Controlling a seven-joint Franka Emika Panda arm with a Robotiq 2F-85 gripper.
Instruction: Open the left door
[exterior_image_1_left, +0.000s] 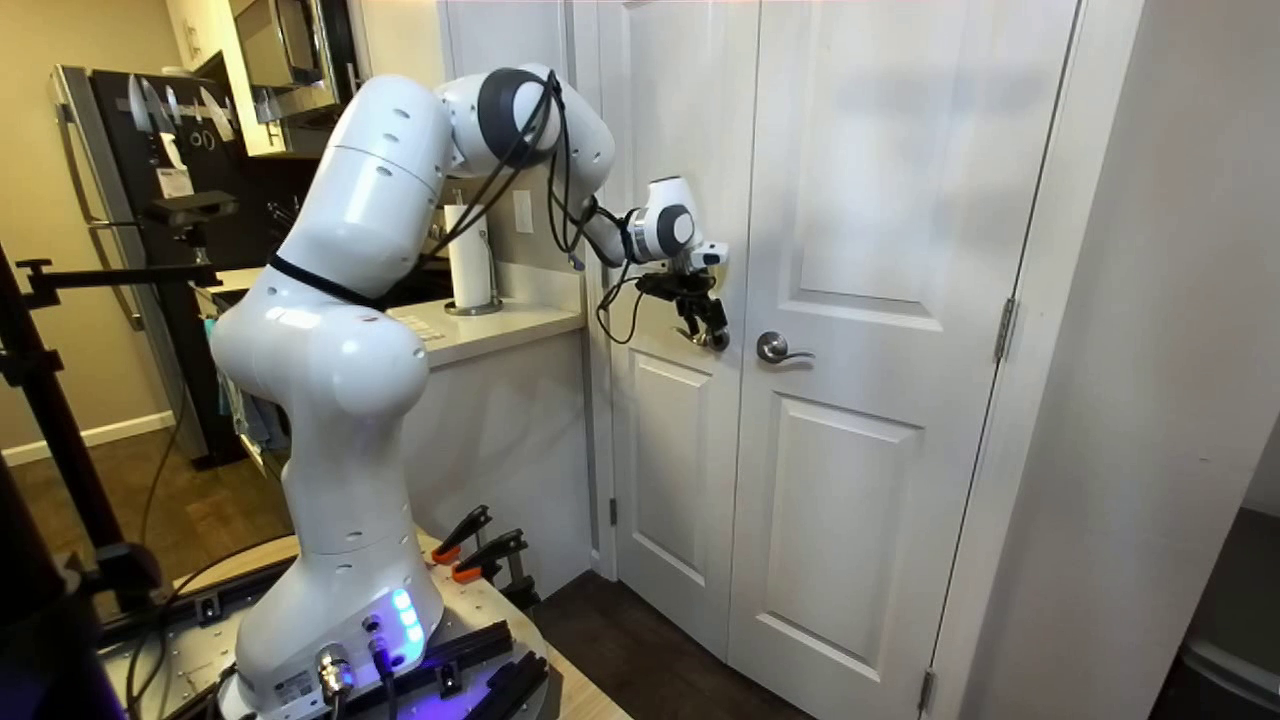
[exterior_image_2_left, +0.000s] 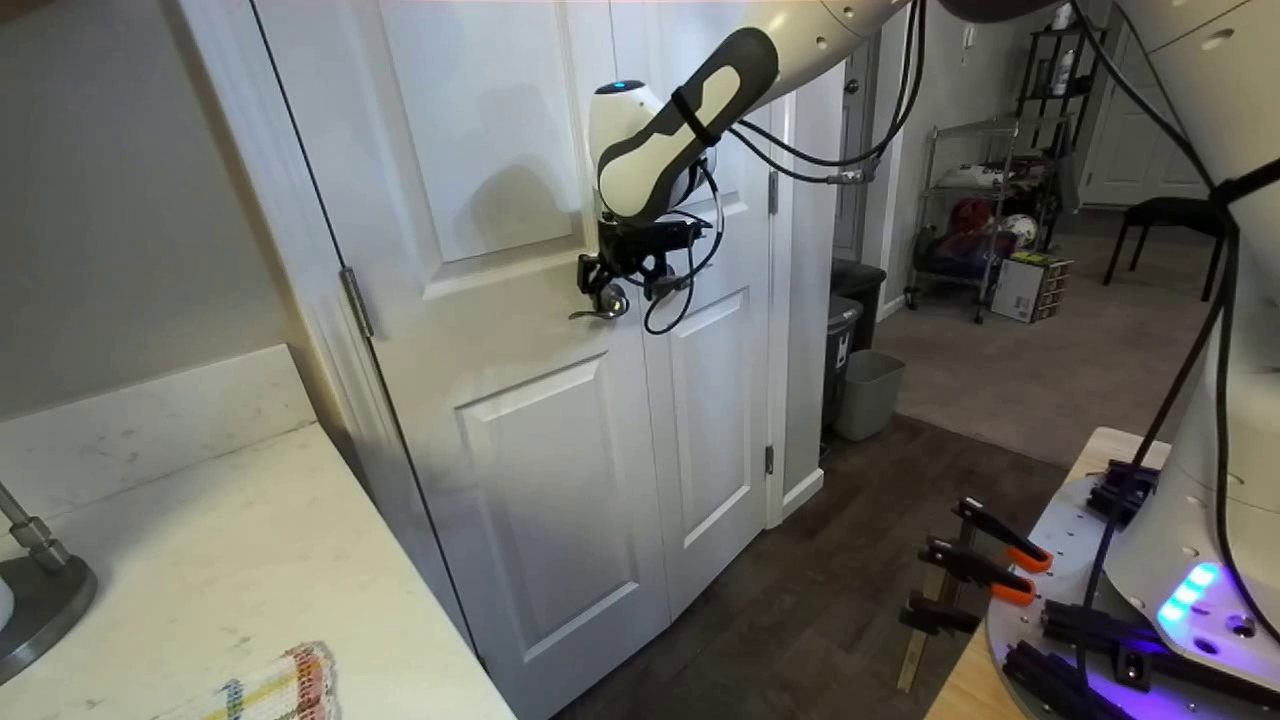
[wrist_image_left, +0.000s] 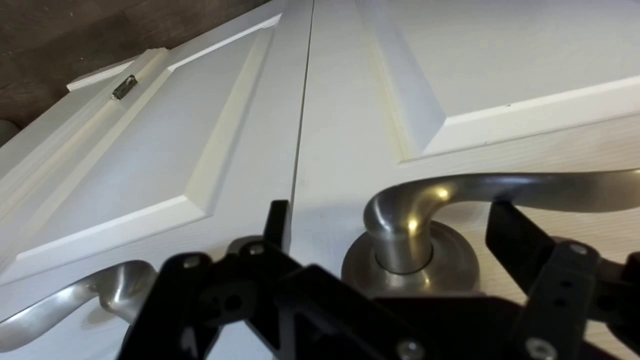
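Observation:
The left door (exterior_image_1_left: 672, 450) is a tall white panelled leaf, shut and flush with its neighbour along a thin seam. It also shows in an exterior view as the nearer leaf (exterior_image_2_left: 545, 500). Its silver lever handle (wrist_image_left: 400, 235) sits on a round base near the seam, the lever pointing away from it. My gripper (wrist_image_left: 389, 204) is open, with its black fingers (wrist_image_left: 520, 245) spread on either side of the handle's neck. One fingertip is close to the lever; whether they touch, I cannot tell. In an exterior view the gripper (exterior_image_1_left: 712, 325) partly covers this handle.
Beside it is the matching right leaf (exterior_image_1_left: 850, 530) with its own lever handle (exterior_image_1_left: 775, 347). A kitchen counter (exterior_image_1_left: 520, 325) with a paper towel roll (exterior_image_1_left: 470, 255) adjoins the door frame. Orange-tipped clamps (exterior_image_1_left: 490, 550) stick out from the robot's table. A cable loop (exterior_image_2_left: 690, 300) hangs at the wrist.

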